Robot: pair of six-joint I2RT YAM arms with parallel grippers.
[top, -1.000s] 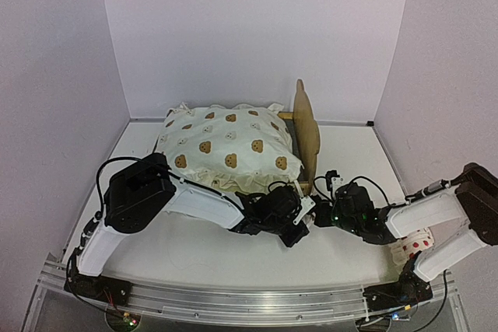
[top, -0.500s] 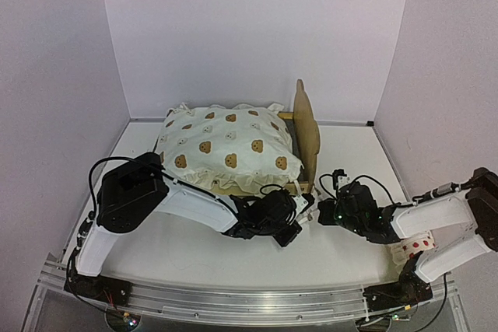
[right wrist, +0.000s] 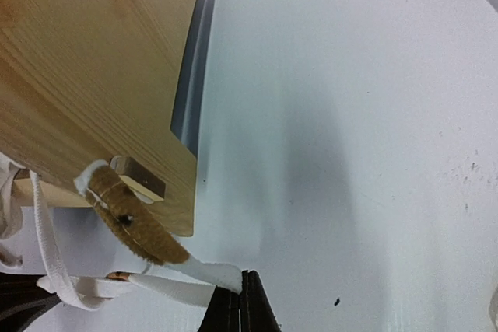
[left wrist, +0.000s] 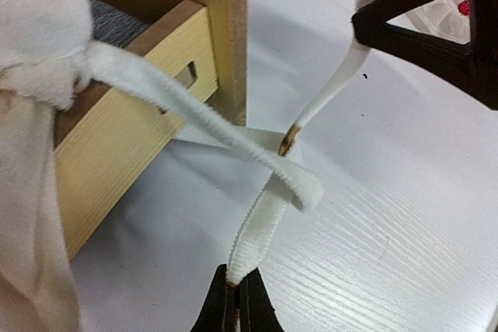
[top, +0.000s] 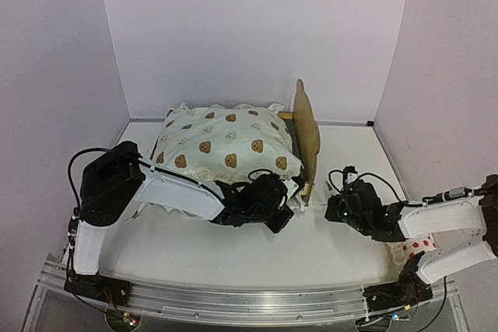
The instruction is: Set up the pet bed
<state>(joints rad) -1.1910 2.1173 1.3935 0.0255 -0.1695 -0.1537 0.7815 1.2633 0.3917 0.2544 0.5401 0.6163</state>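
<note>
The cushion covers nearly all of the pet bed in the top view; only the headboard and one near corner show. The dotted pillow is half hidden behind the right arm. The lower edge of each wrist view cuts off the left fingers and the right fingers; only their tips show.

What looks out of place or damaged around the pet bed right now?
One cushion tie has brown on it, but that is part of the bear print, not damage. The dotted pillow lies off to the right, not on the pet bed.
</note>
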